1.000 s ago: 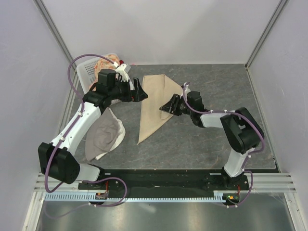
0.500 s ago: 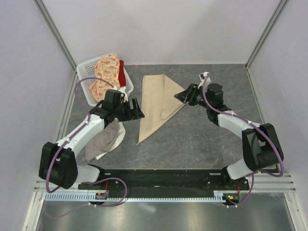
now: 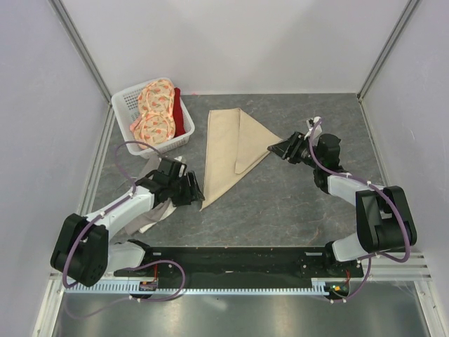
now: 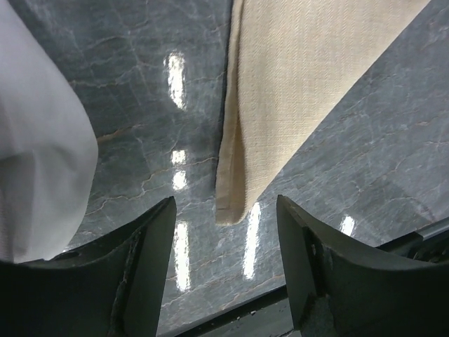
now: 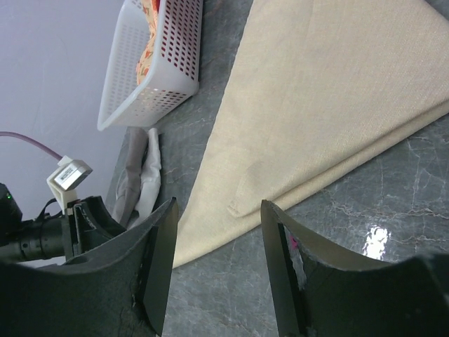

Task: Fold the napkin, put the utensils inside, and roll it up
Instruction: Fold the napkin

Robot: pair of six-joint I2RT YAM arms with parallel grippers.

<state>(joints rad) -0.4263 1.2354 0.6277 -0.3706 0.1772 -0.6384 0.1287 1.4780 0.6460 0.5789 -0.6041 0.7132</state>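
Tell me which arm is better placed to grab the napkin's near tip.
Left, probably: the left gripper sits open right beside that tip of the napkin, while the right gripper is by its right corner.

Plain beige napkin (image 3: 223, 151), grey marbled table (image 3: 287, 207)

the left arm (image 3: 123, 207) hides much of the grey-and-white cloth (image 3: 149, 219). the top edge cuts off the napkin (image 4: 302, 84) in the left wrist view, the basket (image 5: 151, 77) in the right.
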